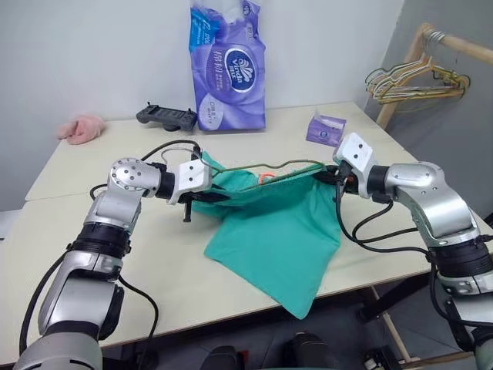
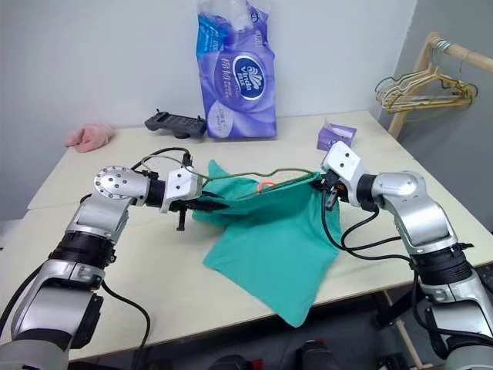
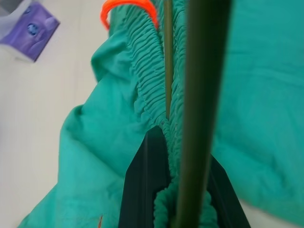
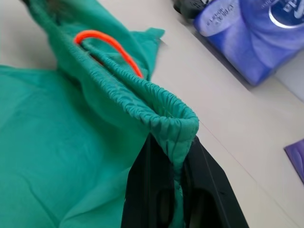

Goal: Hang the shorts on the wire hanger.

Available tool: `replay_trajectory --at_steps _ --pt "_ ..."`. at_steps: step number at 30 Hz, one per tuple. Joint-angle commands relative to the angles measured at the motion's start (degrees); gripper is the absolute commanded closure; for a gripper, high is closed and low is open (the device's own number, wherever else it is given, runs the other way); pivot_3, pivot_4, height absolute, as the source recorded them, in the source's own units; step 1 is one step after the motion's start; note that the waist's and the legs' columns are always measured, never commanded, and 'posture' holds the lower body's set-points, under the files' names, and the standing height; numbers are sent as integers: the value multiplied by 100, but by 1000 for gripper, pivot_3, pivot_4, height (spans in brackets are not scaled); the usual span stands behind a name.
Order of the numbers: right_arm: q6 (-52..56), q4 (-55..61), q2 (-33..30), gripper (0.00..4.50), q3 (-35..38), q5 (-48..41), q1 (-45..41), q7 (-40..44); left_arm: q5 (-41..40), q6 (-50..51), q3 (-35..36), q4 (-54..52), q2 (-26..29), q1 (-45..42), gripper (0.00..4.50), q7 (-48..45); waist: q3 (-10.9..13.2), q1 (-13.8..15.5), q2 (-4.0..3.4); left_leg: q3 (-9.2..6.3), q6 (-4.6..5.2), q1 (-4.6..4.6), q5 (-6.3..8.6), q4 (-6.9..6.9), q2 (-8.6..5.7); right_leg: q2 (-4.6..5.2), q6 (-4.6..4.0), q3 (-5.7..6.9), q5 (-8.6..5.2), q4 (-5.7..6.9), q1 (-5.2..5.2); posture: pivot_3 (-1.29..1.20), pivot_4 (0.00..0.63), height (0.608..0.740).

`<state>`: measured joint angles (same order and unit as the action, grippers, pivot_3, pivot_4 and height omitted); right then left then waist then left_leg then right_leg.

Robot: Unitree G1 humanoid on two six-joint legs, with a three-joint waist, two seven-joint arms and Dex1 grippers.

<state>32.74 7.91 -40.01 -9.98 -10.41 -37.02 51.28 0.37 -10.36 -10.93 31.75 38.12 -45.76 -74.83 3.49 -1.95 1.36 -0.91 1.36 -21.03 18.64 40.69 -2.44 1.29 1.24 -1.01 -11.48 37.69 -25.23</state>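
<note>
Shorts: the teal shorts [image 1: 277, 231] hang between both arms above the table [image 1: 77, 262], waistband stretched at the top, legs drooping past the front edge of the table.
Left gripper: the left gripper [image 3: 183, 190] is pressed together on the gathered waistband, and the wire hanger [image 3: 202, 95] runs between the same fingers, so it pinches cloth and wire together.
Right gripper: the right gripper [image 4: 178, 190] is pinched on the other end of the waistband.
Wire hanger: its thin dark wire [image 1: 285, 163] lies along the top of the waistband between the two arms.
Risk, slipping: I judge that the wire can slide out of the left pinch, because it is thin and smooth against thick elastic.
Risk, pulling: if the arms move further apart, the elastic can spring out of one gripper and the shorts fall off the table.
Risk, snag: the orange cord loop [image 4: 107, 45] near the waistband can catch on the wire.
</note>
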Motion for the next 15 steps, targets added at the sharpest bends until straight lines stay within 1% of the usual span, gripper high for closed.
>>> replay_trajectory --at_steps 1,6,8,11,15 --pt "138 428 -260 4465 247 -68 127 80 124 -151 55 312 33 -228 4500 212 0 17 0 0 0 0 0 0 0 0 0 0 0 0 0 -69 27 740" --pt "347 662 -375 4465 334 -145 166 90 281 -448 -82 462 119 -252 4500 156 0 18 0 5 0 2 0 0 1 -1 0 -2 0 1 0 -69 27 740" --pt "494 713 -379 4465 374 -232 75 76 274 -584 -133 474 187 -219 4500 -9 0 16 0 4 0 2 0 0 2 -3 -1 -1 0 1 0 -80 27 740" --pt "567 660 -398 4465 392 -292 -8 60 196 -553 -132 492 206 -240 4500 -143 0 12 0 5 1 2 0 0 2 -3 -1 -2 -1 1 0 -81 27 740" --pt "534 544 -502 4465 423 -300 -39 108 376 -807 -191 733 260 -367 4500 -48 0 13 0 5 1 2 0 0 2 -4 -1 -1 -1 1 1 -80 22 740"
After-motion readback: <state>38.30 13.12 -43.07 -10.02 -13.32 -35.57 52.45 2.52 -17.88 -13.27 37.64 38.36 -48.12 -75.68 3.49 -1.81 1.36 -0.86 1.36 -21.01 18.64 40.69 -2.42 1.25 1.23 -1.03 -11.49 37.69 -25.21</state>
